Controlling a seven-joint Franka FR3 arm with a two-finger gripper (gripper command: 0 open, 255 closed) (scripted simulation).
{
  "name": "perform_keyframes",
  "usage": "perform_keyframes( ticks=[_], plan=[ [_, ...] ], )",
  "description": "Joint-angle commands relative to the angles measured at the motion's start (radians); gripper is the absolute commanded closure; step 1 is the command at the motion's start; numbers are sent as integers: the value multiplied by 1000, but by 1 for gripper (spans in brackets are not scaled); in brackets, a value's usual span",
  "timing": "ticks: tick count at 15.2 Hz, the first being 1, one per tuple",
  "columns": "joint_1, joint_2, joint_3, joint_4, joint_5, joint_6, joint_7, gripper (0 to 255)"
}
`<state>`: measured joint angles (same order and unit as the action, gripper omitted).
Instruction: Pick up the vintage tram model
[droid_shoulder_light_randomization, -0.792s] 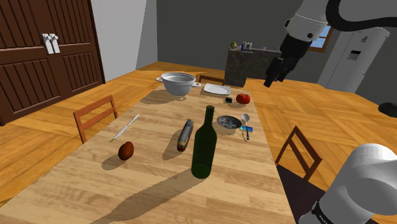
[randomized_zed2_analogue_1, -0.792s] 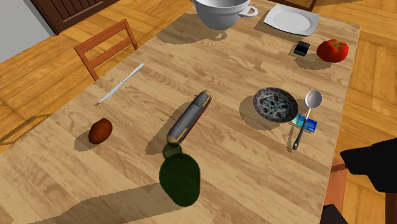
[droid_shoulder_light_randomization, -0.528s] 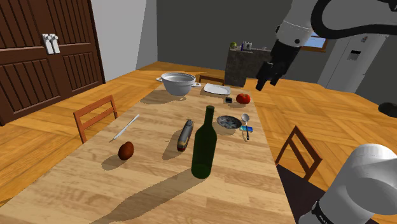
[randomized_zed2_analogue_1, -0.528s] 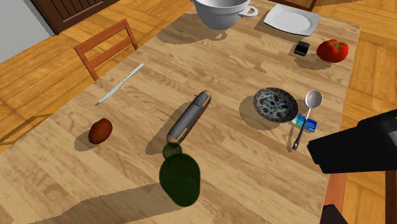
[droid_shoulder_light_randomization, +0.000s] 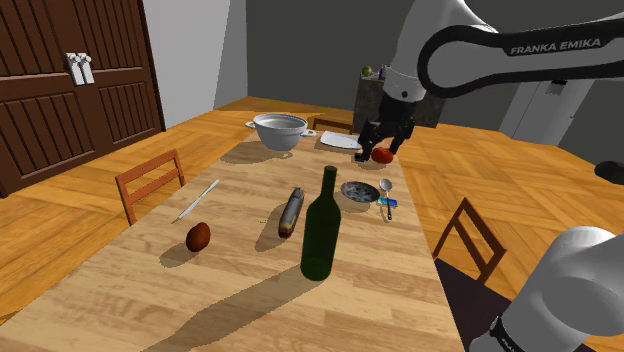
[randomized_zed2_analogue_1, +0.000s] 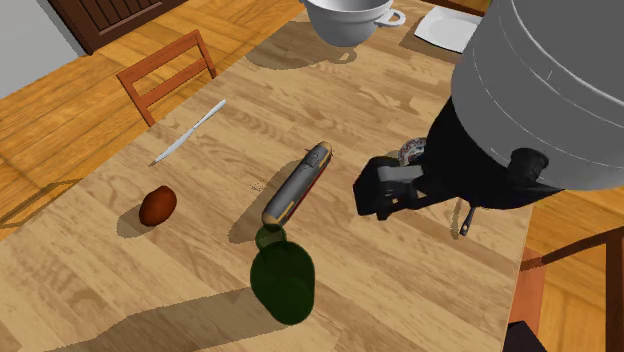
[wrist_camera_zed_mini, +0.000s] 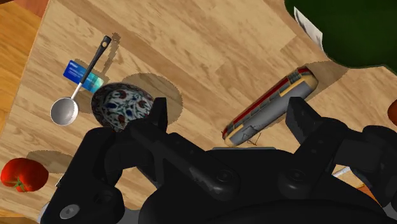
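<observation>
Flat on the desk (droid_shoulder_light_randomization: 240, 285), near its middle: the tram model (droid_shoulder_light_randomization: 291, 211), a long grey body with red and yellow trim along the side, touched by nothing. Just beside its nearer end in the shoulder view, a dark green bottle (droid_shoulder_light_randomization: 320, 228), upright. To the shoulder view's right of the tram, a patterned bowl (droid_shoulder_light_randomization: 359, 191), and past it a spoon (droid_shoulder_light_randomization: 386, 188) with its handle lying over a blue card (wrist_camera_zed_mini: 83, 75). Farther back, a red tomato (wrist_camera_zed_mini: 22, 174), a white plate (droid_shoulder_light_randomization: 340, 140) and a grey pot (droid_shoulder_light_randomization: 280, 130) at the far end. On the tram's other side, a knife (droid_shoulder_light_randomization: 196, 200) and a brown rounded lump (droid_shoulder_light_randomization: 198, 237), both well apart from it.

Up over the desk, clear of the wood: the black gripper (droid_shoulder_light_randomization: 380, 150), pointed downward, placed between tram and bowl in the second exterior view (randomized_zed2_analogue_1: 385, 192). Jaws spread wide apart, clasping nothing, touching nothing. In the wrist view, the tram (wrist_camera_zed_mini: 270, 107) framed in the gap between the jaws, close by one of them, with the bowl by the other.
</observation>
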<state>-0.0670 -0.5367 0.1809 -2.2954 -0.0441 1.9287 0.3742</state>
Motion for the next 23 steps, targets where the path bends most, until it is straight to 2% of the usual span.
perform_keyframes(
  ticks=[1, 6, 12, 17, 23],
  plan=[
    [-9, 65, 26, 11, 1, 42, 60, 0],
    [-36, 251, 79, 74, -21, 130, 199, 0],
    [-53, 491, 118, 194, -80, 204, 371, 0],
    [-43, 697, 120, 329, -138, 234, 504, 0],
    [-8, 945, 91, 535, -184, 237, 629, 0]
  ],
)
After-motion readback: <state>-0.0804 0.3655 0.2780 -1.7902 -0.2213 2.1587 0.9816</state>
